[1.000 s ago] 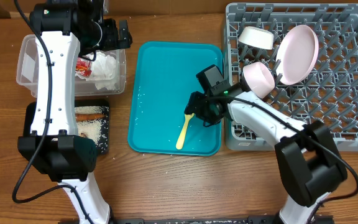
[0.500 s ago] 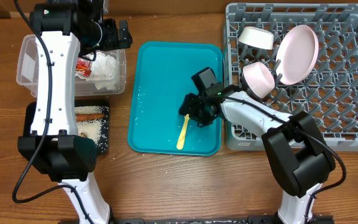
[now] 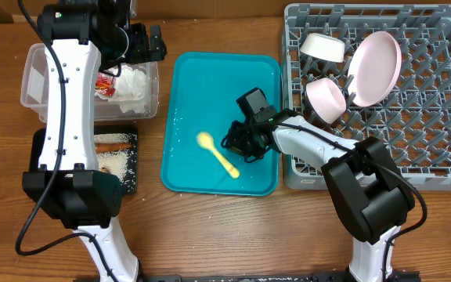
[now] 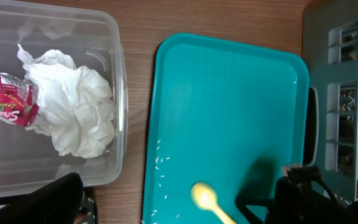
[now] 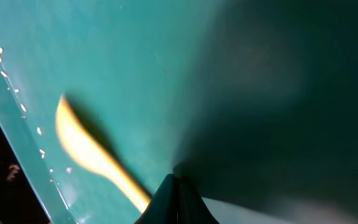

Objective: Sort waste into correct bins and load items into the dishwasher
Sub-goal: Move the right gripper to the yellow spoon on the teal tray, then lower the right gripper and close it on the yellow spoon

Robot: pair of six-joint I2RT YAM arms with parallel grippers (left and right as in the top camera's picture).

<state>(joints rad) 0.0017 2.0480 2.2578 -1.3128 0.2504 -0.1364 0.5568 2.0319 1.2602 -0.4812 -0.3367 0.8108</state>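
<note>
**Operator:** What is the condition of the right pincer?

**Technician:** The right pincer (image 3: 232, 146) is down on the teal tray (image 3: 210, 78). In the wrist view its fingers are drawn together to a thin seam. The handle of the yellow spoon (image 3: 218, 154) runs up to the tip and is hidden there. Whether it is clamped cannot be determined.

**Operator:** How does the spoon lie?

**Technician:** Flat on the tray, with its bowl end to the left of the pincer. Loose rice grains (image 3: 174, 125) lie beyond it.

**Operator:** And the left pincer?

**Technician:** The left pincer (image 3: 146, 41) has its fingers spread and is empty. The crumpled napkin (image 3: 135, 86) and the wrapper (image 3: 106, 84) lie nearby in the clear tub (image 3: 34, 70).

**Operator:** And the rack?

**Technician:** The grey rack (image 3: 445, 102) is to the right of the right pincer. It holds the plate (image 3: 376, 66) and two bowls (image 3: 323, 47).
</note>
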